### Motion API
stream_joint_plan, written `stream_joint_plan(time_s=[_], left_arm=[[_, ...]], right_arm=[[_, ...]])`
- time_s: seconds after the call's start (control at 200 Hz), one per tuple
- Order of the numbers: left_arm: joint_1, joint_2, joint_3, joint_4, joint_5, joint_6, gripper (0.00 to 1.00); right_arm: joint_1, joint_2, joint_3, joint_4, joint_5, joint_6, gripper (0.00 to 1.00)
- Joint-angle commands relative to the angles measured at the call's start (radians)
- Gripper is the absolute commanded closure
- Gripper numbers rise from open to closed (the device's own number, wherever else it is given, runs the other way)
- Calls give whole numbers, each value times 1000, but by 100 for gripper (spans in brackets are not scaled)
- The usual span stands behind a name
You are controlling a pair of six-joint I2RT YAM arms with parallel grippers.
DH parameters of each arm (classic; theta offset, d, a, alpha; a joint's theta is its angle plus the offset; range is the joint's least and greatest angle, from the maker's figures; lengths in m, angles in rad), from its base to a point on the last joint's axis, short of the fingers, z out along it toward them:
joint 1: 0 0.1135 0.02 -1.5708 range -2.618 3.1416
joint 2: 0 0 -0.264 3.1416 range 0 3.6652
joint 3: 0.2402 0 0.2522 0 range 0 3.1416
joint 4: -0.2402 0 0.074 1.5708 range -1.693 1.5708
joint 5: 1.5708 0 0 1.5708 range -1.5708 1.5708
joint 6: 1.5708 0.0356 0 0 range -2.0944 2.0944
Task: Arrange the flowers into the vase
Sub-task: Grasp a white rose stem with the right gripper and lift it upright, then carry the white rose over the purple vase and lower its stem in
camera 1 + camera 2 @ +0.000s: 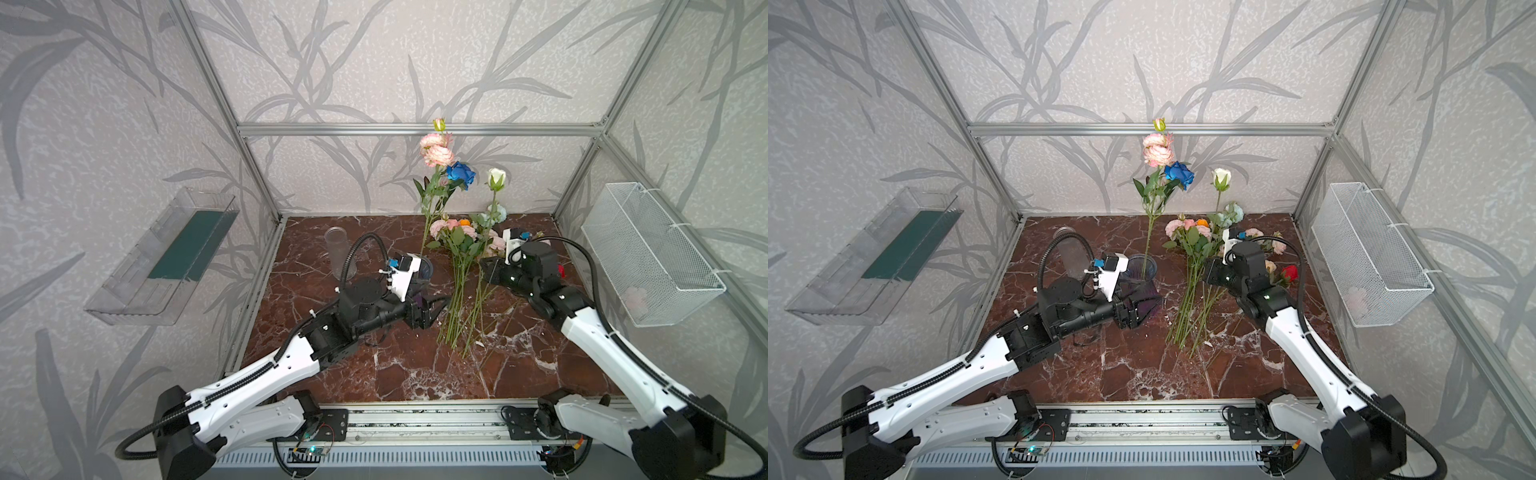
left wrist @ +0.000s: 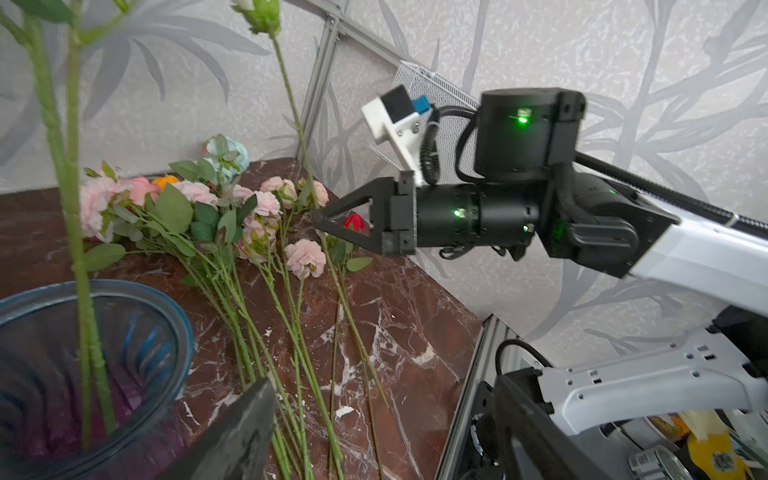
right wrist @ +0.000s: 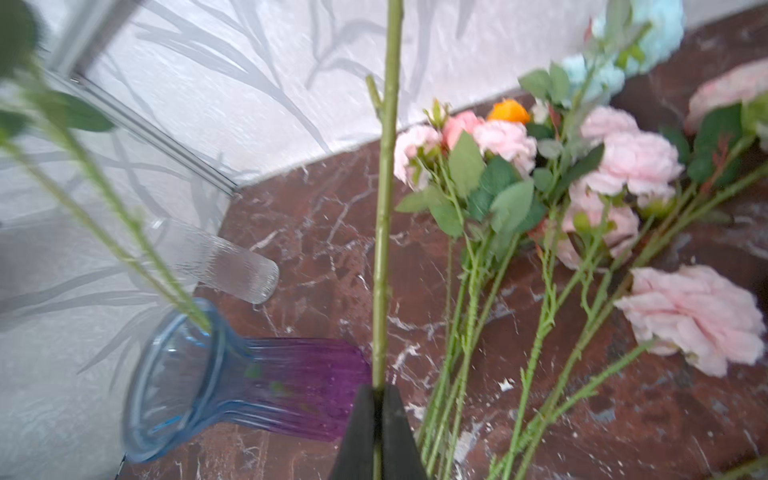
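- The flowers (image 1: 461, 249), long green-stemmed blooms with mostly frilly pink heads, lie heaped right of centre, heads toward the back wall.
- A ribbed glass vase (image 2: 185, 340), blue at the rim and purple at the base, stands just left of the heap. It holds a frilly pink bloom (image 1: 438, 153) and a blue rose (image 1: 460, 174).
- A white rose (image 1: 496, 178) stands upright over the heap, its stem pinched tight in the right gripper (image 3: 376, 395).
- The left gripper (image 1: 1136, 309) hangs high beside the vase, jaws wide. They do not press the glass.
- A clear ribbed glass cylinder (image 1: 334, 249) stands behind the left arm.
- Everything rests on a red-brown marble table (image 1: 374, 365).
- A white wire basket (image 1: 648, 245) hangs on the right wall, and a clear plastic tray (image 1: 137, 282) on the left wall.
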Motion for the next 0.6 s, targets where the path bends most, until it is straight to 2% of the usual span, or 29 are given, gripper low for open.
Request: stream_joint_plan(time_s=[0.0, 0.18, 0.26, 0.335, 0.465, 0.595], left_arm=[[-2, -77, -27, 25, -179, 49, 16], [2, -225, -148, 133, -589, 68, 10], [9, -266, -175, 146, -765, 70, 9], [20, -284, -183, 137, -882, 54, 9], [44, -294, -186, 121, -906, 20, 9], [65, -303, -187, 121, -895, 6, 9]], right_arm=[[43, -79, -36, 103, 83, -40, 99], [151, -203, -64, 272, 171, -129, 99], [200, -219, -59, 377, 191, -169, 99], [255, -198, -31, 499, 199, -214, 99], [344, -91, 64, 671, 194, -291, 100], [410, 50, 189, 742, 168, -347, 100]])
